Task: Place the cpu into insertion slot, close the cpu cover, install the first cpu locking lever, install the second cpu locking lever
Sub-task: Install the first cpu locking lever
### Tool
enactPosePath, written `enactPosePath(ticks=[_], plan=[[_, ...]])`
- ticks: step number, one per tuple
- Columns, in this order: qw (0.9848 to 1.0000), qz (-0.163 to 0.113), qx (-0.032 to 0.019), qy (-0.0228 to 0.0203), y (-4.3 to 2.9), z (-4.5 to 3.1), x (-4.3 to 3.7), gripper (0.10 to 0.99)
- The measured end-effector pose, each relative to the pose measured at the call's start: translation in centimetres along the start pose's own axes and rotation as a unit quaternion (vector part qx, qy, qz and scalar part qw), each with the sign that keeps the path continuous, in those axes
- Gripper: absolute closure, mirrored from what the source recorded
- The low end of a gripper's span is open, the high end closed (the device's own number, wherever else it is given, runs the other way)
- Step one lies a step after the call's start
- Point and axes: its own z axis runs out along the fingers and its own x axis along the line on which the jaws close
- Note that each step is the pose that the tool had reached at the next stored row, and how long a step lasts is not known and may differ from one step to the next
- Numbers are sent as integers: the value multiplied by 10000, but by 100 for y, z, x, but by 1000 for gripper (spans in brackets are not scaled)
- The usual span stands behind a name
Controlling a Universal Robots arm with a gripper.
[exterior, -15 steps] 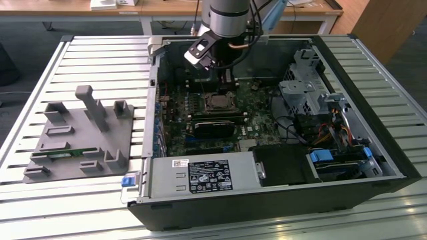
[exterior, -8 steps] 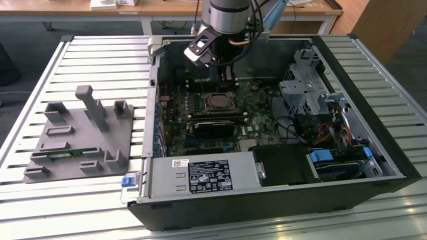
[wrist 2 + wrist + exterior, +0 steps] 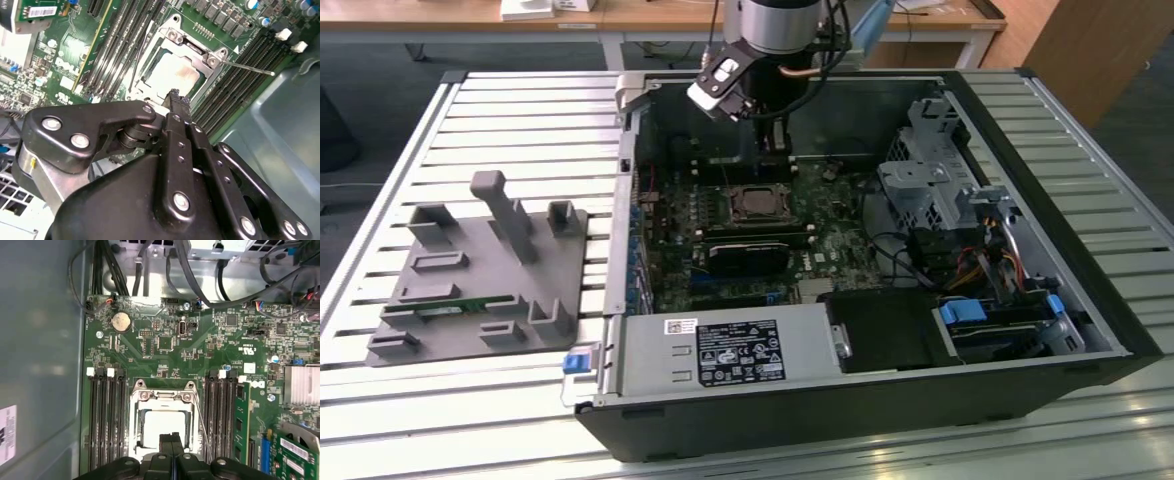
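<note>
Dull silver-grey square cpu (image 3: 160, 422) sits in the green circuit board (image 3: 150, 360), with the thin silver metal-frame cpu cover (image 3: 161, 396) lying flat over it. Black jaws are pinched fully together, gripping nothing, tips right at the cover's edge.

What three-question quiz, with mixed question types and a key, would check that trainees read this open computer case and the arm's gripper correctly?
1. True or false: the cpu lies flat under the cpu cover, showing through its window.
2. Multiple choice: the gripper is nearest to A) the cpu cover's edge, B) the power supply, C) the grey fixture outside the case.
3. Fill in: the circuit board is coloured ____.
Key: 1 true; 2 A; 3 green.
</note>
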Motion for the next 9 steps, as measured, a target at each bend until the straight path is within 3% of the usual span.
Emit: enactPosePath(ticks=[5,9], plan=[[10000,0,0,0,2,-135,-4,980],[9999,-100,-5,2,3,-148,-5,980]])
